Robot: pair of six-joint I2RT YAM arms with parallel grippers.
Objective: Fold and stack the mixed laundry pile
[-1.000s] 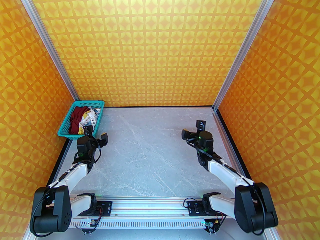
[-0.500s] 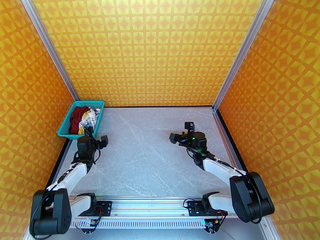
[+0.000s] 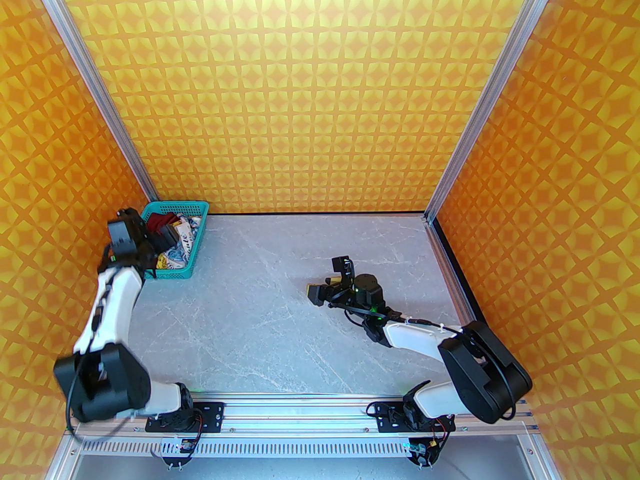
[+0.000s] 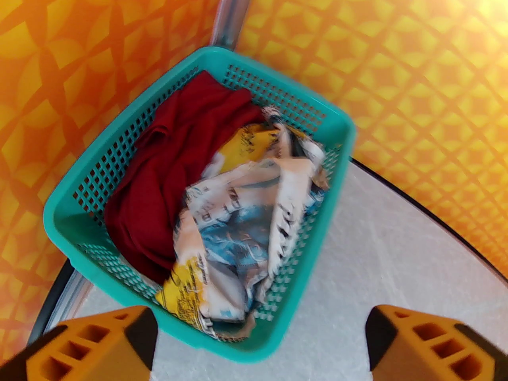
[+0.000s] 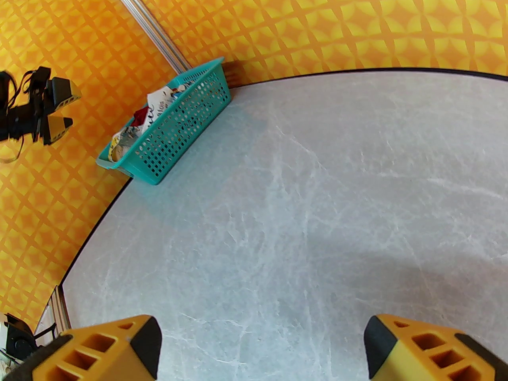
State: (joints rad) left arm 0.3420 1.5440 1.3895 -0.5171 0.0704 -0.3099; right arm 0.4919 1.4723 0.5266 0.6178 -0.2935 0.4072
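The mixed laundry pile lies crumpled in a teal perforated basket (image 4: 278, 93) at the table's far left corner. It is a dark red T-shirt (image 4: 174, 165) on the left and a white printed garment (image 4: 246, 212) with blue and yellow graphics on the right. My left gripper (image 4: 258, 335) hovers open above the basket's near end, with nothing between its fingers. From above, the left gripper (image 3: 152, 228) partly covers the red T-shirt (image 3: 157, 222) and the printed garment (image 3: 186, 233). My right gripper (image 3: 327, 278) is open and empty over the bare middle of the table.
The basket (image 3: 175, 273) is pushed against the left wall and the corner post. Orange patterned walls enclose the grey marble table (image 3: 280, 328) on three sides. The right wrist view shows the basket (image 5: 178, 133) far off, with the left gripper (image 5: 65, 107) above it.
My left arm has swung left and risen from beside the basket's near end to above it. My right arm has moved left from the right side toward the table's middle.
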